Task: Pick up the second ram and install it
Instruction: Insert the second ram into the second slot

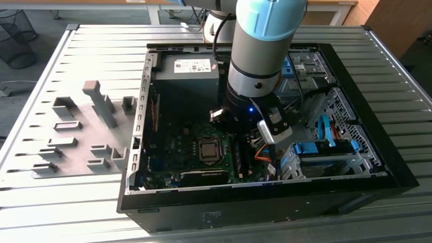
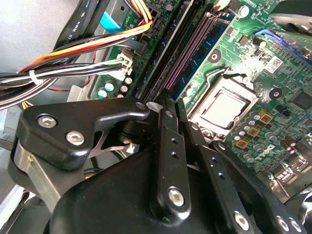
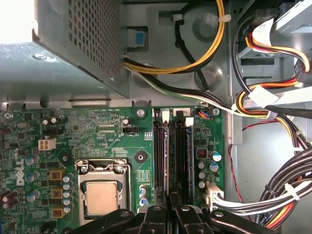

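Note:
My gripper [image 1: 251, 146] reaches down into the open computer case [image 1: 378, 167], over the memory slots [image 3: 162, 146] beside the processor [image 3: 100, 196]. In both wrist views its black fingers [image 2: 165, 136] stand shut together, with the gripper [image 2: 174, 109] [image 3: 170, 201] near the middle of the slots. A blue-green ram stick [image 2: 208, 46] with dark chips stands upright in a slot along the processor. Dark chips also show in a slot [image 3: 181, 151] straight ahead of the fingertips. Whether the tips pinch or only press a stick's top edge is hidden, and I cannot tell which stick is the second ram.
A grey fixture plate [image 1: 81, 136] with slotted blocks lies on the table at the exterior view's left. The power supply [image 1: 189, 71] fills the case's far corner. Cable bundles [image 3: 278, 190] run close past the slots. Blue drive clips [image 1: 317, 149] sit at the exterior view's right.

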